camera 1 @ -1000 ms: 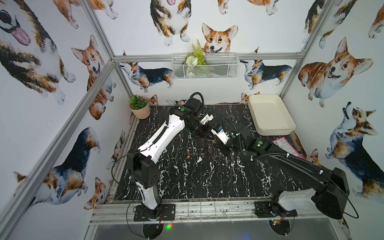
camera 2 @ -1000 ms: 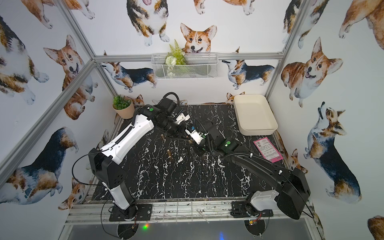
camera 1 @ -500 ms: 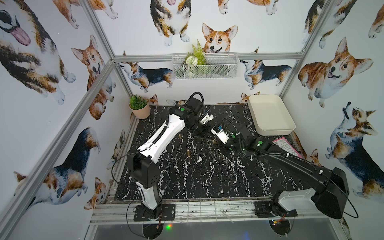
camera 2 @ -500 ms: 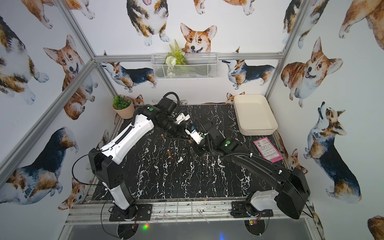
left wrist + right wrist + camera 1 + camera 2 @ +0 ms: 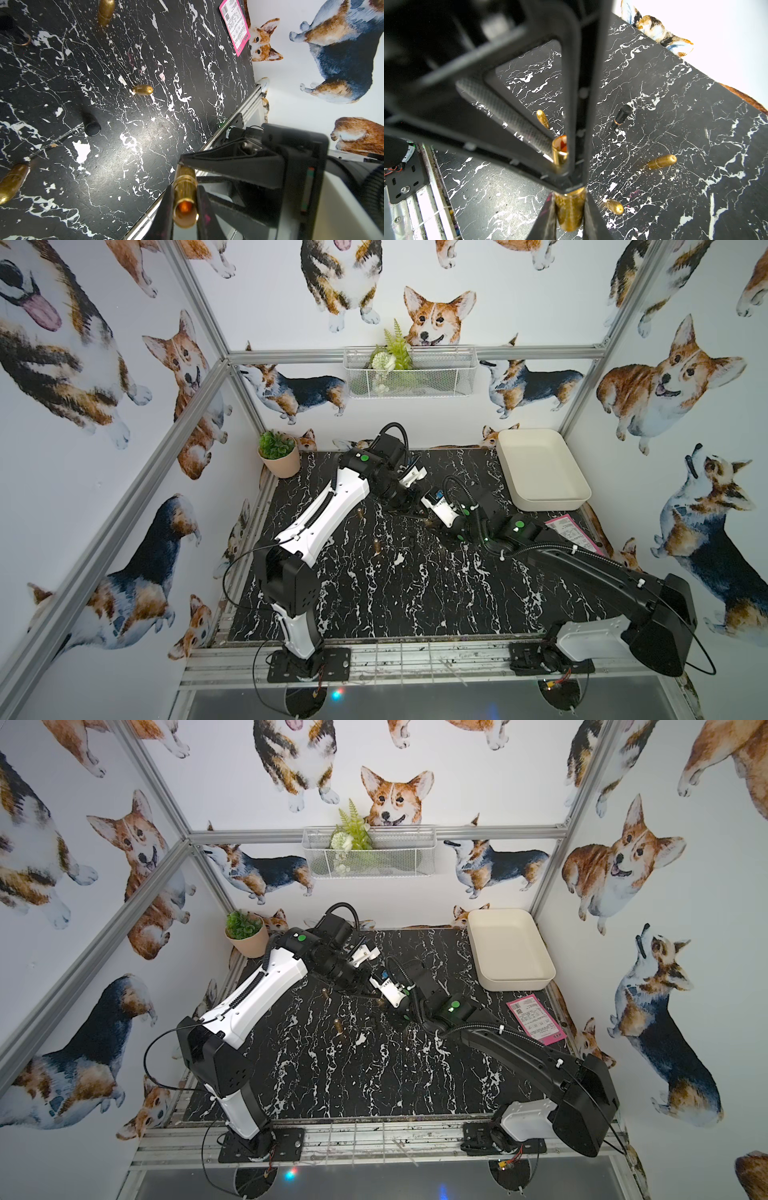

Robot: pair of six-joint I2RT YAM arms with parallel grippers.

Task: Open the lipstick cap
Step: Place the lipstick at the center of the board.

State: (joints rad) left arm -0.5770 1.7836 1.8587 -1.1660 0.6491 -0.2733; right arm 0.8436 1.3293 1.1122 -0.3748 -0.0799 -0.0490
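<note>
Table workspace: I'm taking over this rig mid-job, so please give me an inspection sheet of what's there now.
Surface: black marbled table, scuffed.
Job's things: gold lipstick tube, open end showing red; rounded gold piece, probably its cap.
Clutter: three loose gold lipsticks and a black lipstick lying down; pink card; white tray with nothing in it; potted plant.
Grippers: left gripper shut on the lipstick tube; right gripper shut on the rounded gold piece.
Cables: black cable loops at both wrists, none seen snagged.
Surroundings: corgi-print walls; wire basket holding greenery.
</note>
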